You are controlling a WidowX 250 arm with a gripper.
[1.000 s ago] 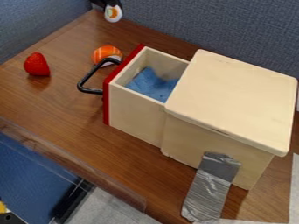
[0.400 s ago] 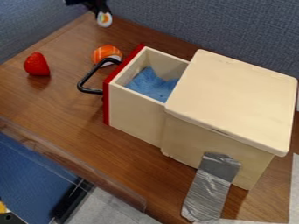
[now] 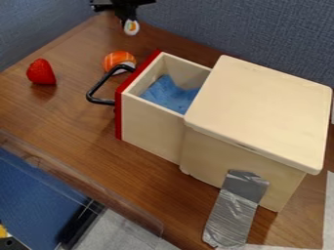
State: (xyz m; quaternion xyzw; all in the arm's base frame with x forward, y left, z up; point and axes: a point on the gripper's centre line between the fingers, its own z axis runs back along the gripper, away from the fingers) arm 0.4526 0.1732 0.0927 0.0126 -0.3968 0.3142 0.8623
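"Holding anything, that gripper [image 3: 129, 20]?"

"Yes, its fingers are closed in on a small white oval piece [image 3: 132, 30], which hangs beneath them over the far end of the table [image 3: 68, 36], beyond the orange-and-white toy sushi."

"How would it handle?"

"I'd judge it light and stiff, like hard plastic, hardly fragile but slippery on its rounded face. Best to pinch it across the narrow sides near its middle; a hold at the very tip could let it swivel."

"And its looks?"

"Pale rim, with an orange and greenish patch in the centre, though it's too small up there for me to be sure of the pattern. Nearer us, the open drawer [image 3: 152, 130] of the wooden box [image 3: 261, 107] has a blue cloth [image 3: 168, 95] inside."
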